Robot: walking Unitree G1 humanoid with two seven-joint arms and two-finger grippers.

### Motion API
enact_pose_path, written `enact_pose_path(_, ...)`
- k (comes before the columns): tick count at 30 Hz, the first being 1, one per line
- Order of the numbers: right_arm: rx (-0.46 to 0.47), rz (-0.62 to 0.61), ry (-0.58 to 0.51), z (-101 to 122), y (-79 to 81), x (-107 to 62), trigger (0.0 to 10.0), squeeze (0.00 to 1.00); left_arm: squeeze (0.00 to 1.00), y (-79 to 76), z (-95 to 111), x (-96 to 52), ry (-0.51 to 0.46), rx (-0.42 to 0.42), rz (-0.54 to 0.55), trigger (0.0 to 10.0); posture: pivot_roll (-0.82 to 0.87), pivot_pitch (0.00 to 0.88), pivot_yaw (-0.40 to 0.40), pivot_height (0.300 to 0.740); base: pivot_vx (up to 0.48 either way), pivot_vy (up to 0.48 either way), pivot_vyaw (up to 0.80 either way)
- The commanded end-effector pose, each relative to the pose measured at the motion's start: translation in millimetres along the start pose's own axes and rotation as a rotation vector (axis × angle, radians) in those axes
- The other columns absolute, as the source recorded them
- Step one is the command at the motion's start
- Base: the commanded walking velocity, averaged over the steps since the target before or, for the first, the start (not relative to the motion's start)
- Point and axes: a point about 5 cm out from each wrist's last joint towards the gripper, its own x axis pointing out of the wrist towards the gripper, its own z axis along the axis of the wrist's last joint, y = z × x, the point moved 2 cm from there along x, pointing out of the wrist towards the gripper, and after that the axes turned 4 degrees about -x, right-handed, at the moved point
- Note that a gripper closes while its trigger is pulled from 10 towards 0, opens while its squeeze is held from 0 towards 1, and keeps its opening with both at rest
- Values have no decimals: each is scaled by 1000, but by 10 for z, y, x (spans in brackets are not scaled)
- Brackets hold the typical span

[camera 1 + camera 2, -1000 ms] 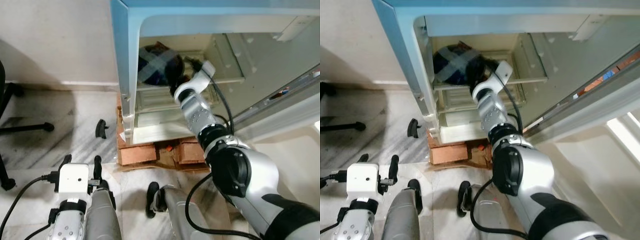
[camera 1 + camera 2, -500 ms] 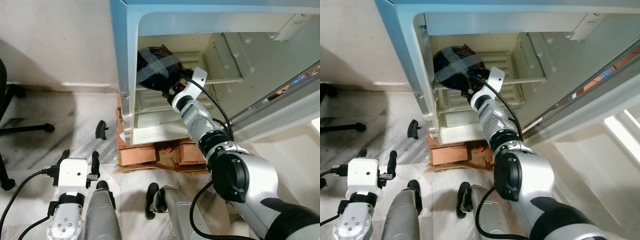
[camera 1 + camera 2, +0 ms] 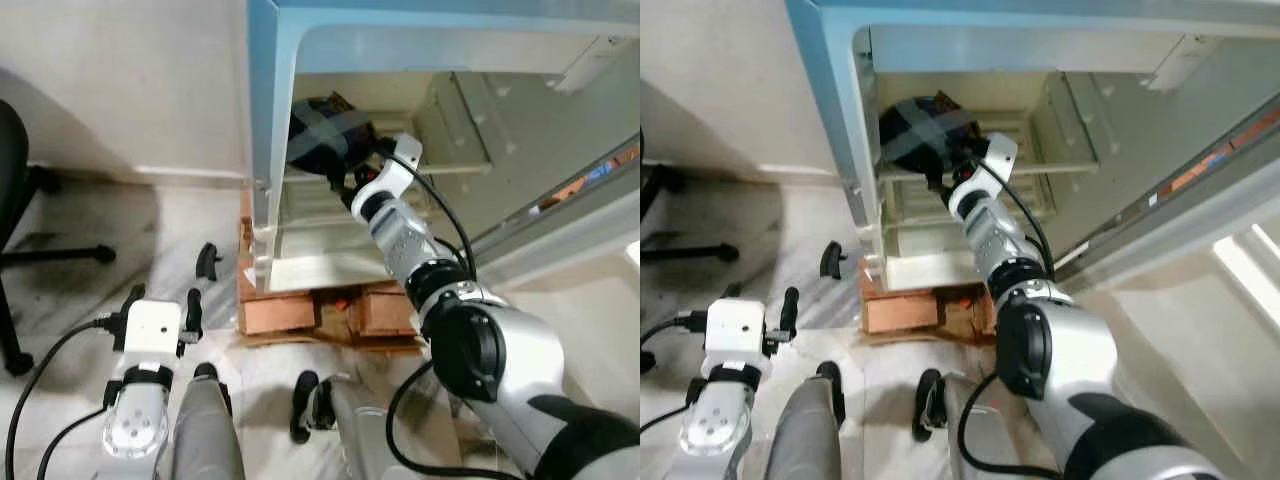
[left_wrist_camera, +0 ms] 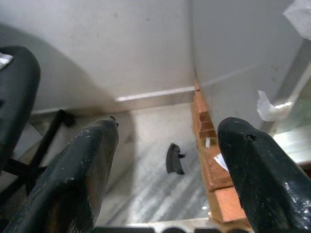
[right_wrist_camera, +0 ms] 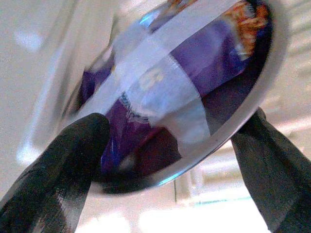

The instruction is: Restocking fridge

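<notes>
The fridge (image 3: pixel 262 120) stands open on a base of bricks (image 3: pixel 280 312), its pale blue side wall toward the robot's left and its door (image 3: pixel 1200 215) swung out to the right. Beside it, the marble floor (image 3: pixel 120 230) holds part of a black chair (image 3: pixel 20 200) and a small black clip (image 3: pixel 207 262) lying near the bricks.

The right arm reaches up into the fridge, where a steel bowl (image 5: pixel 204 131) sits on an upper shelf (image 3: pixel 1040 165) against the left wall. The bowl holds a purple packet (image 5: pixel 204 63) crossed with grey tape. The right gripper (image 5: pixel 170 150) has its fingers spread on either side of the bowl's rim; whether they press it cannot be told.

The left gripper (image 4: pixel 165 160) hangs low over the floor, its fingers (image 4: pixel 82 165) parted and holding nothing.
</notes>
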Motion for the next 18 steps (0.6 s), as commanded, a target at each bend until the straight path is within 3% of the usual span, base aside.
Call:
enact_pose_path(1,-27,38,47,-76,-7,-24,10000,1000,0,-9,-90,-26,27,11,-7,10000,363,156,-160,740,0,0,0)
enact_pose_path(12,-185,239,142,-152,-28,-127,10000,1000,0,70,-110,144,2,33,-5,10000,322,107,-143,740,0,0,0)
enact_pose_path(18,-212,256,147,-202,-49,-160,10000,1000,0,62,-137,185,-3,38,-12,10000,312,85,-138,740,0,0,0)
